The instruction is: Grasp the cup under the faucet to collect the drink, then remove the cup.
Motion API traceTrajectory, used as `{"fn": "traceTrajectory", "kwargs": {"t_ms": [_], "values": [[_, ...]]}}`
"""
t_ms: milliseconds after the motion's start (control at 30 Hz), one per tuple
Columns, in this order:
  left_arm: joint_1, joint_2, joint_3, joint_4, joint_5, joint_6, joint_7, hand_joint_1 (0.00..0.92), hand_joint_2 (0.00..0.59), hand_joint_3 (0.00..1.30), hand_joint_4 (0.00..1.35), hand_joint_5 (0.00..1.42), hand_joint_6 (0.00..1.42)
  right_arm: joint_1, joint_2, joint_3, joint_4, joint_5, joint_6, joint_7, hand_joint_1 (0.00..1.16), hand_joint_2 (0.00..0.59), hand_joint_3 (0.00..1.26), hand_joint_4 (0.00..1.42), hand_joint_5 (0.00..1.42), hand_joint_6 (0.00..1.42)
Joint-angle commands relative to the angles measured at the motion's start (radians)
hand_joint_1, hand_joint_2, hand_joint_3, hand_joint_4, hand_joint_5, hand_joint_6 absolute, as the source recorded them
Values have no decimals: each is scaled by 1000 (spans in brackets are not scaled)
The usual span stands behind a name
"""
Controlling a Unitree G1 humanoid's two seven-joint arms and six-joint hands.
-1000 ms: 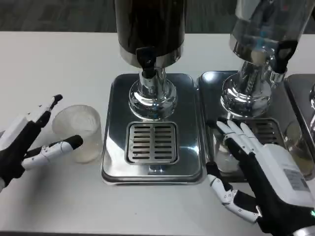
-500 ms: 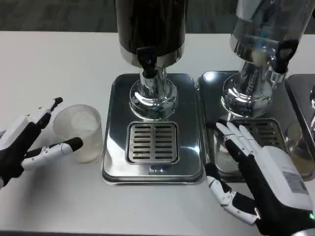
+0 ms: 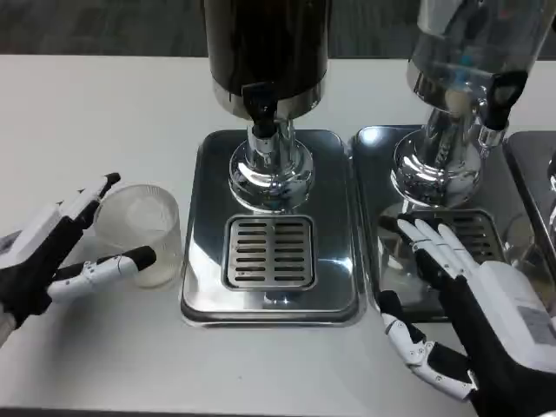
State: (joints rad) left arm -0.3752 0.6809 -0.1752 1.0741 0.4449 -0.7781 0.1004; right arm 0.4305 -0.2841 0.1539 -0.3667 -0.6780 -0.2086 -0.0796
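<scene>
The clear plastic cup (image 3: pixel 139 233) stands upright on the white table (image 3: pixel 87 113), just beside the left edge of the steel drip tray (image 3: pixel 271 300) and not under the black faucet (image 3: pixel 259 104) of the dark drink dispenser (image 3: pixel 265 52). The left hand (image 3: pixel 48 261) is around the cup with its fingers spread apart, one fingertip at the far rim and one at the near side, but I cannot tell if they really touch it. The right hand (image 3: pixel 473 317) lies flat and spread, holding nothing, over the front of the second drip tray (image 3: pixel 369 156), below the clear dispenser (image 3: pixel 469 43).
</scene>
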Motion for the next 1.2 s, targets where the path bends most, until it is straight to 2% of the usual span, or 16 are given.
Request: {"fn": "traceTrajectory", "kwargs": {"t_ms": [33, 733, 1200], "values": [[-37, -10, -18, 18, 18, 22, 13, 0, 13, 0, 0, 0, 0, 7, -7, -17, -15, 7, -16, -13, 533, 486, 127, 74, 26, 153], [-82, -25, -75, 51, 39, 58, 35, 0, 2, 0, 0, 0, 0, 12, -2, -30, -16, 19, -19, -8, 534, 488, 137, 76, 38, 162], [-89, -37, -91, 60, 54, 77, 77, 20, 8, 0, 0, 0, 0, 15, -3, -31, -19, 19, -19, -7, 545, 492, 137, 76, 39, 162]]}}
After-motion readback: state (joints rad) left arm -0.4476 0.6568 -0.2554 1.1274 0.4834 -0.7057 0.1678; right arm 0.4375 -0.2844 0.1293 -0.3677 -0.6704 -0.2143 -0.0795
